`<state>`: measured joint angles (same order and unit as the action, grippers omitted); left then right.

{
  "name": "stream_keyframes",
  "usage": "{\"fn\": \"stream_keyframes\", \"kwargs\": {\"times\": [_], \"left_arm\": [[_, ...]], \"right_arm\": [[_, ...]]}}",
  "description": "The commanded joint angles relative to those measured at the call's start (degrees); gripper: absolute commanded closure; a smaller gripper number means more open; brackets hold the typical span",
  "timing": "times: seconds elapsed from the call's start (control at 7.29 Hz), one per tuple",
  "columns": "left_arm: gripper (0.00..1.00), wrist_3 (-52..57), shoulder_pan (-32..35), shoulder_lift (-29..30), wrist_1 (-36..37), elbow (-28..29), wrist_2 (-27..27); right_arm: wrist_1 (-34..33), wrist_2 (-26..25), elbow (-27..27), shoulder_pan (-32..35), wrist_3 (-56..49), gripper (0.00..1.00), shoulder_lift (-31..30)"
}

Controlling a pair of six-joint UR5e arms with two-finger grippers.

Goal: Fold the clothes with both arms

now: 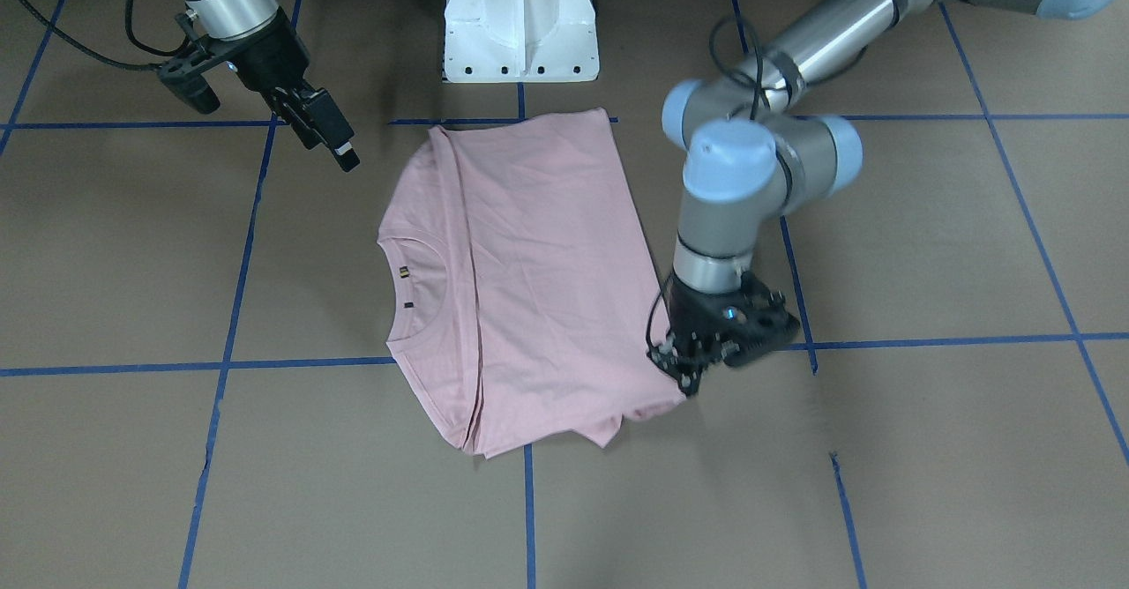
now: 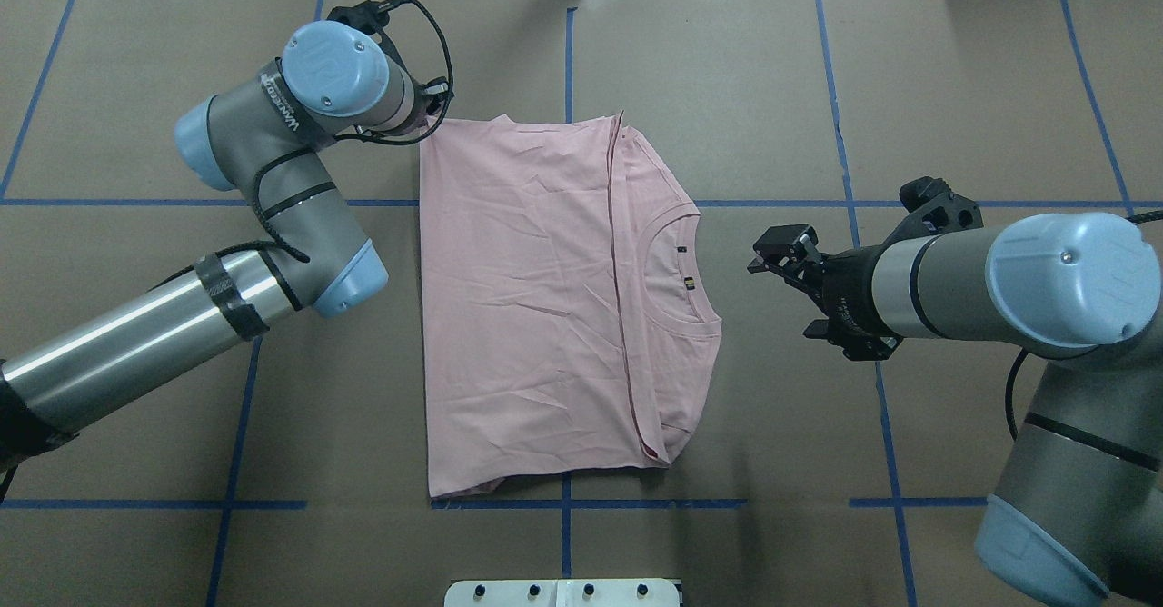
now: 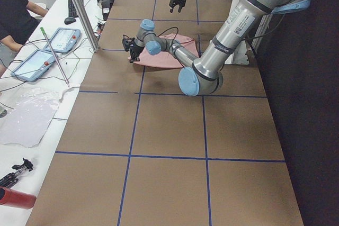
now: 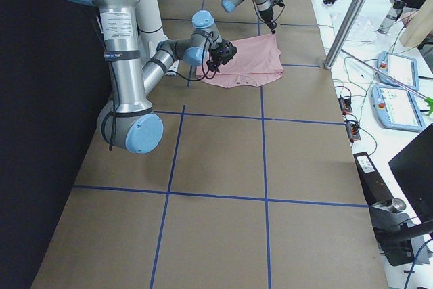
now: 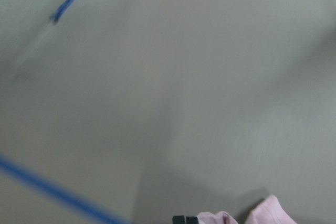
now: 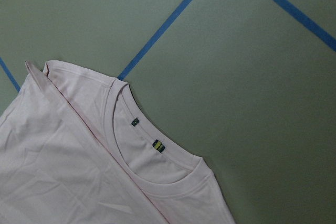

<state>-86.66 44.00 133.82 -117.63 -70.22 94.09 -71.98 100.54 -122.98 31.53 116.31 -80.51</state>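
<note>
- L tool (image 1: 690,383): down at far-left corner of pink T-shirt (image 2: 518,316), tip touching cloth; clenched.
- T-shirt: flat on table (image 2: 772,89), centre, partly folded, collar (image 2: 668,271) twd R side.
- R tool (image 2: 772,253): released, empty, near collar, not touching cloth.

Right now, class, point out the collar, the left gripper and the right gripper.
collar (image 6: 116,150), right wrist view, on the ribbed band.
left gripper (image 1: 686,376), front-facing view, between its fingertips.
right gripper (image 2: 792,287), overhead view, between its fingertips.
</note>
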Motion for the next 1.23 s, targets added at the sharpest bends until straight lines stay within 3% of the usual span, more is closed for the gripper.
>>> {"fn": "stream_keyframes", "kwargs": {"times": [0.0, 0.14, 0.41, 0.69, 0.82, 1.1], "left_arm": [[0.77, 3.86, 3.28, 2.06, -5.59, 6.68, 0.04], [0.56, 3.61, 3.28, 1.27, -4.98, 3.63, 0.47], [0.54, 3.17, 3.2, -5.99, -4.8, -7.42, 1.96], [0.53, 3.08, 3.2, -6.91, -4.89, -8.36, 3.03], [0.53, 3.08, 3.2, -6.91, -4.89, -8.44, 3.03], [0.52, 2.99, 3.02, -6.82, -4.89, -8.44, 3.03]], "right_arm": [[-0.09, -1.73, 4.91, -3.99, 0.15, 0.0, 6.55], [-0.35, -8.27, 8.07, -9.68, 0.58, 0.0, 10.34], [-0.7, -15.78, 12.39, -18.05, 5.74, 0.01, 13.61], [-0.7, -19.05, 20.8, -20.37, 8.84, 0.13, 19.13], [-0.7, -19.15, 21.89, -20.37, 8.85, 0.19, 19.16], [-4.97, -19.15, 21.29, -19.49, 8.76, 0.21, 19.08]]}}
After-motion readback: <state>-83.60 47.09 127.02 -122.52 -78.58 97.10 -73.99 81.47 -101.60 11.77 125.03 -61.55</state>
